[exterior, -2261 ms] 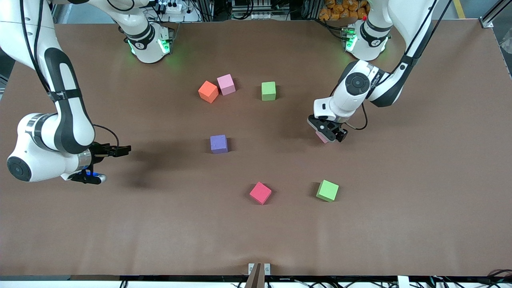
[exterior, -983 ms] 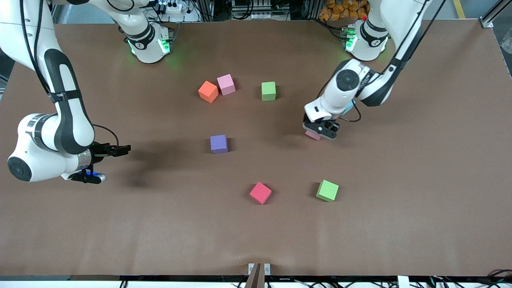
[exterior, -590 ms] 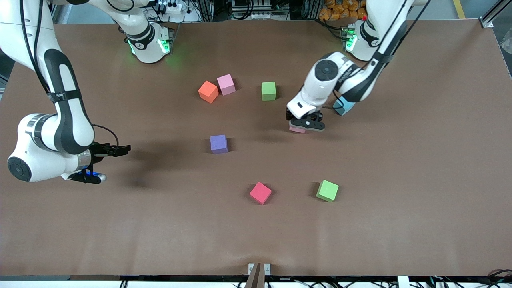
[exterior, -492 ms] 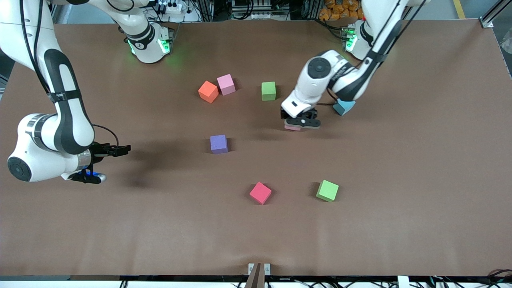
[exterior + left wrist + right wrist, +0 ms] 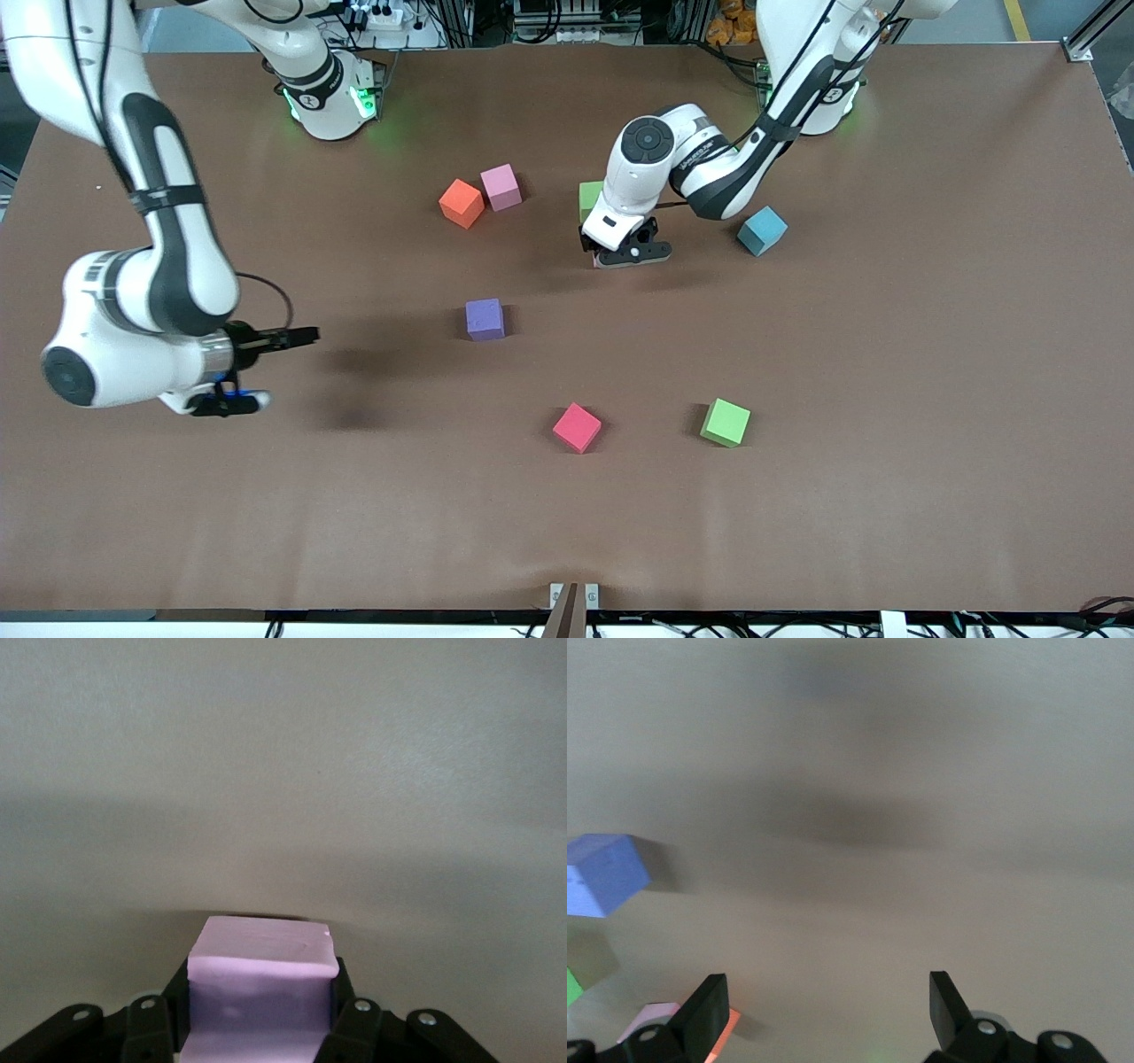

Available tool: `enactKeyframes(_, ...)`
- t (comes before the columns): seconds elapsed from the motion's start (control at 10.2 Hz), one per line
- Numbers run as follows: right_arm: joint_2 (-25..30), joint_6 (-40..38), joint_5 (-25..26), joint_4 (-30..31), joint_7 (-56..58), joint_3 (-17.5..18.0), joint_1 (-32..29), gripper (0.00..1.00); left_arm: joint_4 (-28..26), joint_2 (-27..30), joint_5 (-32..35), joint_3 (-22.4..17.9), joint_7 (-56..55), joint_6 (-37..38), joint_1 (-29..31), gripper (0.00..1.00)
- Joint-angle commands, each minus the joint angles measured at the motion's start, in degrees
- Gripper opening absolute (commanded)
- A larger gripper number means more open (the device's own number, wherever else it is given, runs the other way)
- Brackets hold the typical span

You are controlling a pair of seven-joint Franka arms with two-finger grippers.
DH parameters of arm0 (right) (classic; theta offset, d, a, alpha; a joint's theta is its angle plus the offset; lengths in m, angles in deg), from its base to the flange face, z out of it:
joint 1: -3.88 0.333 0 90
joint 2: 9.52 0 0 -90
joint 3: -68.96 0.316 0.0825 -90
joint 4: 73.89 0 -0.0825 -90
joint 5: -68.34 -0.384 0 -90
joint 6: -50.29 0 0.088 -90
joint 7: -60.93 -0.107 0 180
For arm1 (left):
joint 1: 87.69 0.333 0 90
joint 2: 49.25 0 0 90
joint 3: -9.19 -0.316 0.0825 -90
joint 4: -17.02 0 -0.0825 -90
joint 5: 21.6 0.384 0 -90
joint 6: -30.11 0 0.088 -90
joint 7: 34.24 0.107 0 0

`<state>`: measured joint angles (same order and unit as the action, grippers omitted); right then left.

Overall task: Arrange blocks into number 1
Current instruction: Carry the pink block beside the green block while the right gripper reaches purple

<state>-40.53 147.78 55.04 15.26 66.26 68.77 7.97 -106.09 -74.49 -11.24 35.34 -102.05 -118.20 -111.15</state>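
Note:
My left gripper (image 5: 625,253) is shut on a light pink block (image 5: 261,979), low over the table beside a green block (image 5: 587,197) that the arm partly hides. On the table lie an orange block (image 5: 462,203) touching another light pink block (image 5: 501,187), a purple block (image 5: 485,319), a red-pink block (image 5: 577,427), a second green block (image 5: 726,422) and a light blue block (image 5: 762,230). My right gripper (image 5: 288,369) hangs open and holds nothing, toward the right arm's end of the table. In the right wrist view the purple block (image 5: 602,873) shows ahead of the open fingers (image 5: 709,1010).
The brown table mat (image 5: 886,354) stretches wide around the blocks. A small metal bracket (image 5: 573,595) sits at the table edge nearest the front camera. Both arm bases (image 5: 332,93) stand along the edge farthest from that camera.
My left gripper carried the light pink block across the table to beside the green block, uncovering the light blue block. My right arm shifted slightly toward the middle.

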Motion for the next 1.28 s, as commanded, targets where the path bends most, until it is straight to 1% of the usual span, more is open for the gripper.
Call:
enactKeyframes(0.0, -0.8, 7.5, -0.9, -0.8, -6.5, -0.2, 7.9, 1.00, 2.4, -2.3, 0.7, -0.2, -5.0, 0.9, -1.8, 0.00)
enactKeyframes(0.2, -2.3, 10.8, -0.1, -1.1, -13.5, -0.2, 15.0, 1.00, 2.3, -2.4, 0.9, -0.1, -6.0, 0.9, -2.6, 0.00)
enactKeyframes(0.29, -2.4, 12.7, 1.9, -0.9, -13.8, -0.2, 17.4, 1.00, 2.1, -2.4, 1.3, 0.1, -5.1, 0.9, -2.7, 0.00)
enactKeyframes(0.39, -2.2, 12.7, 3.0, -0.8, -14.0, -0.3, 19.6, 1.00, 2.0, -2.4, 1.9, 0.4, -4.9, 0.9, -3.1, 0.00)
enactKeyframes(0.59, -2.6, 13.5, 3.1, -0.3, -19.0, -0.3, 23.7, 1.00, 2.0, -2.4, 2.3, 1.5, -4.4, 0.9, -3.2, 0.00)
enactKeyframes(0.69, -2.5, 14.6, 3.1, 1.3, -20.9, -0.3, 25.2, 1.00, 1.7, -2.4, 5.5, 1.9, -4.7, 0.9, -3.0, 0.00)
enactKeyframes(0.79, -1.8, 16.5, 3.1, 3.6, -21.0, -0.2, 25.7, 1.00, 1.5, -2.5, 7.1, 1.9, -5.1, 0.9, -2.9, 0.00)
enactKeyframes(0.98, -1.9, 21.5, 3.0, 6.3, -22.8, -0.2, 28.4, 1.00, 1.4, -2.7, 7.1, 1.9, -5.1, 0.9, -2.9, 0.00)
enactKeyframes(1.18, -2.0, 24.0, 3.0, 8.1, -22.8, -0.2, 29.4, 1.00, 1.2, -2.6, 7.2, 2.2, -5.6, 0.9, -3.1, 0.00)
